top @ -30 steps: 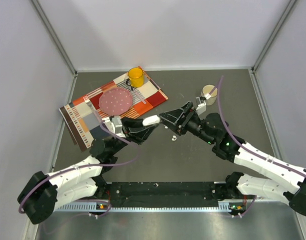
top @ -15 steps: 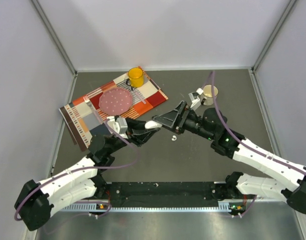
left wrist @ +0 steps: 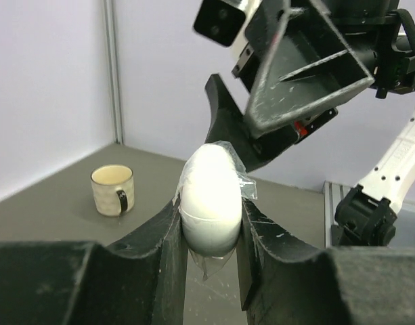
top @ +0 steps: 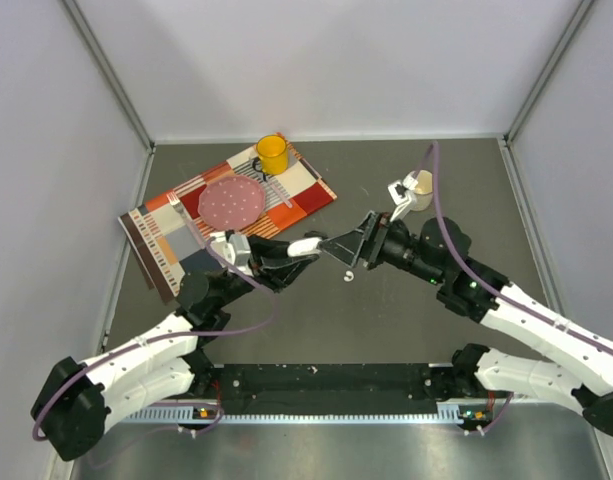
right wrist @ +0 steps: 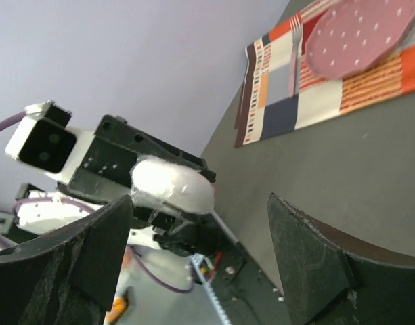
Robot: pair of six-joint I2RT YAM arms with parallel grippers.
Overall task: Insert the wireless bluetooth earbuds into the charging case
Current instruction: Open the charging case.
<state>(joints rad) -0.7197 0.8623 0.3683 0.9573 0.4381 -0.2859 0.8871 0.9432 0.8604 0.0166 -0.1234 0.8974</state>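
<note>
From above, the left fingers (top: 286, 251) are closed on a white oval case (top: 305, 245), holding it off the desk (top: 406, 320) near the middle. The right fingers (top: 346, 243) point at the case from the other side, spread apart with nothing between them, their tips just beside it. A tiny white earbud (top: 347, 275) lies on the desk right below those tips, too small to make out in detail. At the back left a checked placemat (top: 156, 240) carries a pink dotted plate (top: 231, 201) and a yellow cup (top: 272, 153). A beige mug (top: 419, 184) stands apart on the right.

In the left wrist view, the left fingers (left wrist: 164, 247) press on both sides of the case (left wrist: 208, 196), which stands on end between them with a thin seam round its lower part and some clear film hanging off it. The right fingers (left wrist: 298, 64) hang close above and behind the case, not touching it. The beige mug (left wrist: 112, 190) sits on the desk (left wrist: 51, 217) further back to the left.

In the right wrist view, the right fingers (right wrist: 65, 264) stand wide apart and hold nothing. Between them, further off, the case (right wrist: 172, 184) shows gripped in the left fingers (right wrist: 105, 172). The placemat (right wrist: 295, 101), the plate (right wrist: 359, 30) and a fork (right wrist: 294, 47) beside it fill the upper right
</note>
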